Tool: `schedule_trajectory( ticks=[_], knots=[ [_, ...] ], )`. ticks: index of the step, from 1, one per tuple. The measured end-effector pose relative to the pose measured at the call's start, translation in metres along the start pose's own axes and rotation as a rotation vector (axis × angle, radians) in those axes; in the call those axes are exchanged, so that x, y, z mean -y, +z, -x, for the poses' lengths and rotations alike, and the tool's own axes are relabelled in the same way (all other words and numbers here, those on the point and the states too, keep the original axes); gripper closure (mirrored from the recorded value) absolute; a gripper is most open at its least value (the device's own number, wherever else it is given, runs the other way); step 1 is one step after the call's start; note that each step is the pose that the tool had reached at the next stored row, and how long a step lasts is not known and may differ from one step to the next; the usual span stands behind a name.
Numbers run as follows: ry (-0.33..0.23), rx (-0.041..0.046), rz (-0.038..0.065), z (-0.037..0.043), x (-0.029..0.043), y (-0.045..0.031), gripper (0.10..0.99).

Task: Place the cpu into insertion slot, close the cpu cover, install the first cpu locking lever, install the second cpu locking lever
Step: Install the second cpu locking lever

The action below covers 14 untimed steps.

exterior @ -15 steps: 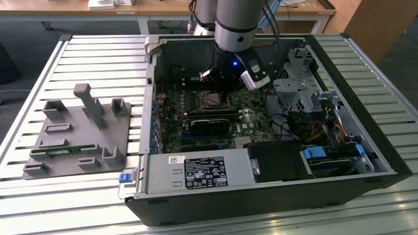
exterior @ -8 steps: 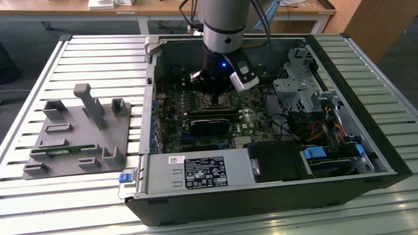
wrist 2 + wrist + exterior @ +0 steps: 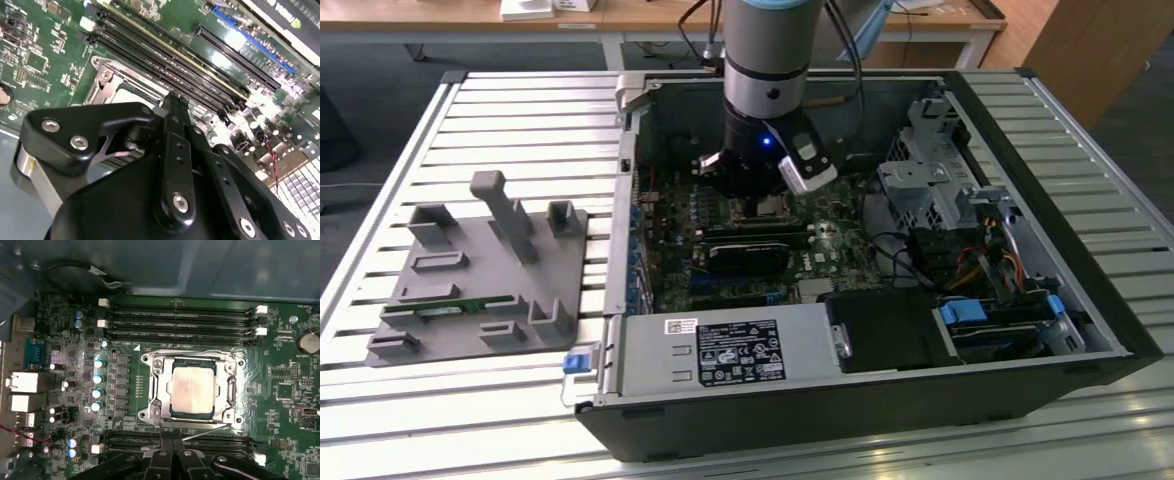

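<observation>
Silvery cpu point(image 3: 193, 388) sits in the insertion slot point(image 3: 176, 412) under the lowered cpu cover point(image 3: 159, 390); we judge the hand point(image 3: 172, 444), fingers pressed together empty, should press the lever squarely.

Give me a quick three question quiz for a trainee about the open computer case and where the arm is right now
1. True or false: the cpu sits in the insertion slot.
2. Multiple choice: the cpu cover is (a) lying flat around the chip, (b) standing upright, (c) lying on the grey tray.
3. Short answer: in the first wrist view, which edge of the socket is the gripper nearest to?

Key
1. True.
2. a.
3. The edge with the thin metal lever, beside the black memory slots.
</observation>
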<state>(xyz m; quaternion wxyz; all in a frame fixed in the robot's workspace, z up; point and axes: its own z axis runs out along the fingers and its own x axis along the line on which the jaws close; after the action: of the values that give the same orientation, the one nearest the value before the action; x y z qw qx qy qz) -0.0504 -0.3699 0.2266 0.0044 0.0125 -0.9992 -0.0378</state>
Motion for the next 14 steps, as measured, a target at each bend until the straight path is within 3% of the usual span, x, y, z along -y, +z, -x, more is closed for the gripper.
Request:
schedule_trajectory(
  ticks=[2, 5, 7, 14],
  knots=[
    [0.000, 0.0008, 0.030, -0.0005, 0.0012, 0.0001, 0.980],
    [0.000, 0.0014, 0.059, -0.0020, 0.0046, -0.0001, 0.980],
    [0.000, 0.0017, 0.066, -0.0039, 0.0075, -0.0002, 0.980],
    [0.000, 0.0018, 0.067, -0.0075, 0.0153, 0.0027, 0.980]
  ],
)
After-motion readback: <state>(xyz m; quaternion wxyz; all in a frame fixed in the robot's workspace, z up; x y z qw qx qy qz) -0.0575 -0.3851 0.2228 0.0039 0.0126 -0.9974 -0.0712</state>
